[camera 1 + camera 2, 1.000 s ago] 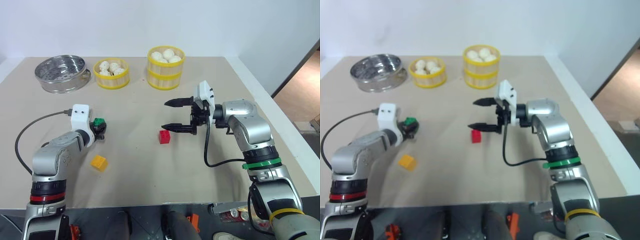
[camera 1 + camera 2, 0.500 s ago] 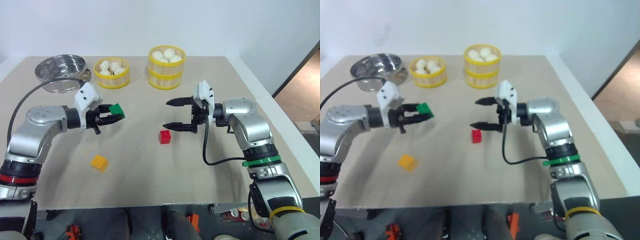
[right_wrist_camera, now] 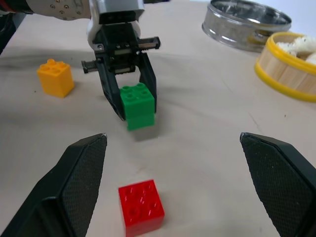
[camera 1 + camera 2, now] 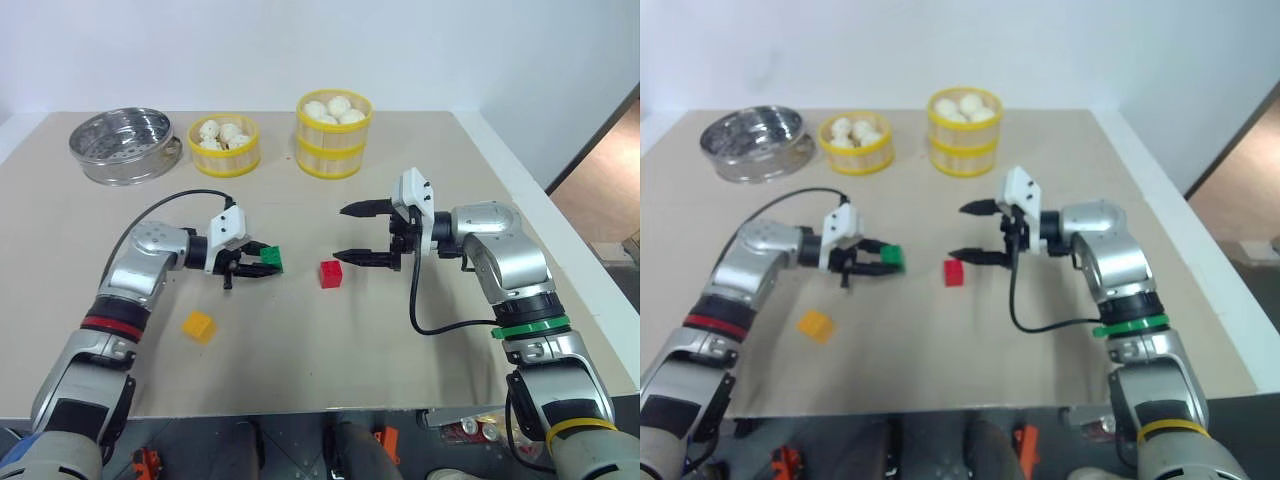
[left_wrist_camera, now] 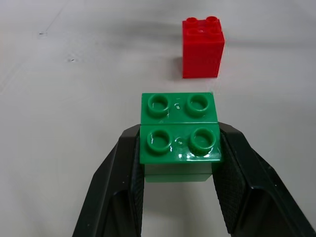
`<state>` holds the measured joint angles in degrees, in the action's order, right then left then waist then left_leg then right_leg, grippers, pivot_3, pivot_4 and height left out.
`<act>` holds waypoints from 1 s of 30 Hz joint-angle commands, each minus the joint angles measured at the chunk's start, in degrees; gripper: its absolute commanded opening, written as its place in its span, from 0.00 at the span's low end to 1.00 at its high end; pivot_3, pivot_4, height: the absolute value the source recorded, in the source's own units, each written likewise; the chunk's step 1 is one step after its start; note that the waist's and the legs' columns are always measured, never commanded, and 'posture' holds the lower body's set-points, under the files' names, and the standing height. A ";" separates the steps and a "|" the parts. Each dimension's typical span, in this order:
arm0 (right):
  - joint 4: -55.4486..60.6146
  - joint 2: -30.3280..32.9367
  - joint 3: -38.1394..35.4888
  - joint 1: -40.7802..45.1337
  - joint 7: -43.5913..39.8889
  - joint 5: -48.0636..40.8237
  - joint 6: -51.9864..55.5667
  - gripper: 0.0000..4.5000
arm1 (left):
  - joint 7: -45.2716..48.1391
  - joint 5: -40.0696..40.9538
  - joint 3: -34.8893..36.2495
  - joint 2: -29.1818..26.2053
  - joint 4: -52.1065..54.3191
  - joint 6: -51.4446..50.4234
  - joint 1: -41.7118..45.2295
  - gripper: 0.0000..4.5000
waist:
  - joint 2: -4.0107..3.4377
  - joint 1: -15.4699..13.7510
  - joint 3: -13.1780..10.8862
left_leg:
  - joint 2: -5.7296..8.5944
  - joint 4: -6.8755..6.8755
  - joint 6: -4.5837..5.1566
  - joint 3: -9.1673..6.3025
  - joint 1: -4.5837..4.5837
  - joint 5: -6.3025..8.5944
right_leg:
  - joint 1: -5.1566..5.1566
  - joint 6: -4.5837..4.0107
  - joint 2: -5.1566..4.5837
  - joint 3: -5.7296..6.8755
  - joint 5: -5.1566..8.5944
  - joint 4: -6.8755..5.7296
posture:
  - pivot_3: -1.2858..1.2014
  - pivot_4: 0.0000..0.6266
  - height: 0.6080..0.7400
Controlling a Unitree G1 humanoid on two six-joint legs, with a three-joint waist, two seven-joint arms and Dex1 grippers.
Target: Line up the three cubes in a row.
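Between the two black fingers of the left gripper sits the green cube, pinched by its sides with the studs facing up, so it can presumably be set down square; it hangs well above the table, a short way to the left of the red cube. The right gripper hovers near the red cube's other side with its fingers spread wide and empty (likely leaving the spot free). The yellow-orange cube lies well apart, nearer the front edge, so the row is not yet formed.
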<state>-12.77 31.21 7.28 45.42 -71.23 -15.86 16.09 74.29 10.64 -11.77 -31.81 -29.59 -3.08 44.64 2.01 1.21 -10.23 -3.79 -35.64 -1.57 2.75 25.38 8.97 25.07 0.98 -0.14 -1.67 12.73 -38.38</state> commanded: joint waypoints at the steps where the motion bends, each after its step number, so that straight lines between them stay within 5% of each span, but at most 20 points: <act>1: 3.06 1.27 -1.57 -0.02 0.43 -0.85 0.22 1.00 | 0.52 -1.19 -0.06 0.61 -0.62 0.56 1.93 0.30 | 0.00 0.17 0.00 | 0.00 -0.01 0.00 0.02 -0.01 0.00 | 0.01 0.01 0.00 -0.03 -0.01 0.00 | 0.52 0.24 1.00; 30: 3.58 1.87 -1.22 -0.96 0.82 -0.56 0.34 1.00 | 1.25 -4.12 -2.65 2.79 5.84 -5.33 -0.50 0.30 | 0.00 0.10 0.00 | 0.00 -0.22 0.01 0.00 -0.03 -0.01 | 0.04 0.01 0.04 -0.07 -0.01 -0.32 | 0.52 0.24 1.00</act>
<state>-11.32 32.32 7.07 44.38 -70.57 -15.91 16.88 75.37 6.69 -14.04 -29.12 -25.73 -8.86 43.87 2.01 1.31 -10.23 -3.79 -35.87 -1.56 2.74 25.34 8.97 25.11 0.99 -0.10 -1.74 12.73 -38.71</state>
